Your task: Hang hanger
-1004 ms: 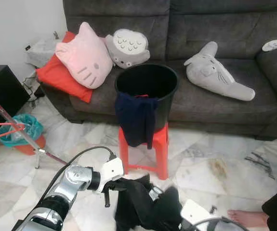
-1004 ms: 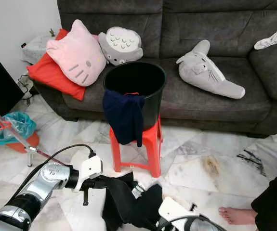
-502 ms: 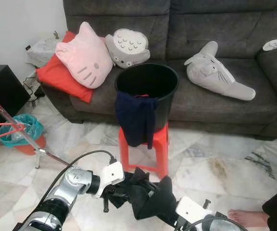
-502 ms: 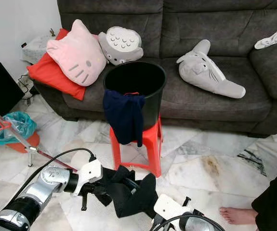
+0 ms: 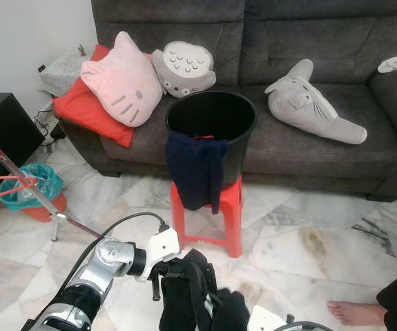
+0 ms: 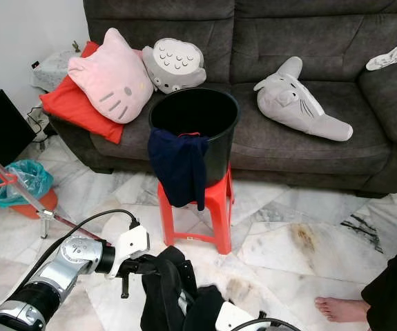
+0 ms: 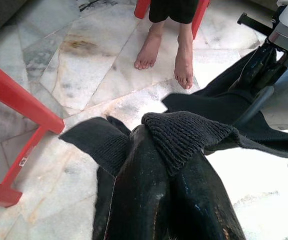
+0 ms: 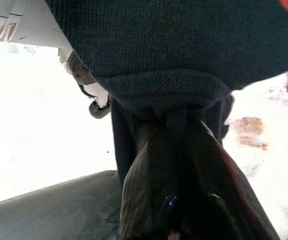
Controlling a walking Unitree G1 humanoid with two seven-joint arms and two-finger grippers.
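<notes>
Both my hands, left hand and right hand, clamp the black garment; it's dropped lower, bunched, hanger partly visible

The garment is dark knitted cloth, matt and rough. The floor is glossy marble, the stool smooth red plastic, the sofa grey fabric.

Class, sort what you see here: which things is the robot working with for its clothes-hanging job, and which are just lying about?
In use:
- black knit garment
- hanger, partly visible
- left end effector, shut on the garment
- right end effector, shut on the garment

Lying about:
- black bucket on red stool
- navy cloth over the bucket's rim
- pink cat cushion
- grey plush
- person's bare foot
</notes>
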